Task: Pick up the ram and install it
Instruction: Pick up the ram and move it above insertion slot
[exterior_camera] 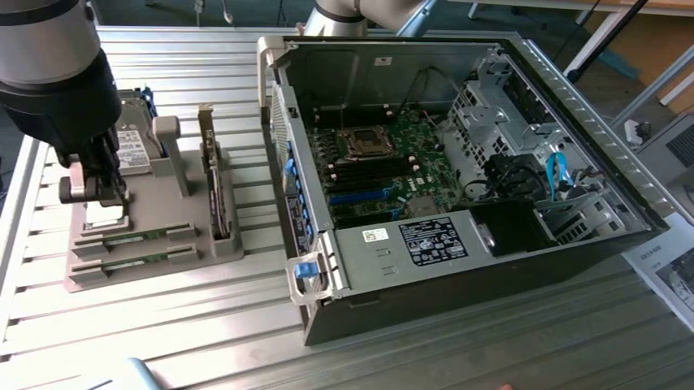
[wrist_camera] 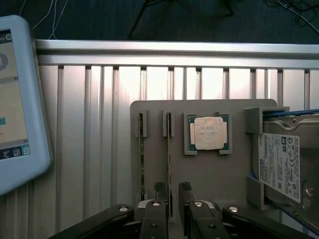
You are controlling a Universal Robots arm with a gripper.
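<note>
Two ram sticks lie on edge in the slots of a grey holder (wrist_camera: 224,174). In the wrist view my gripper (wrist_camera: 172,188) is open, with one dark fingertip on each side of the nearer ram (wrist_camera: 169,159). The other ram (wrist_camera: 141,164) lies parallel beside it, outside the fingers. Whether the pads touch the stick I cannot tell. In the exterior view the gripper (exterior_camera: 96,195) hangs over the holder's (exterior_camera: 162,276) left end, with both ram sticks (exterior_camera: 141,237) (exterior_camera: 141,258) below it. The open computer case (exterior_camera: 586,106) holds the motherboard (exterior_camera: 423,154).
A square silver processor (wrist_camera: 206,133) sits on the holder ahead of the fingers. A hard drive (wrist_camera: 284,164) with a white label stands beside it. A tablet (wrist_camera: 20,99) lies near the table's rail. An upright card (exterior_camera: 217,187) stands on the holder, on the side toward the case.
</note>
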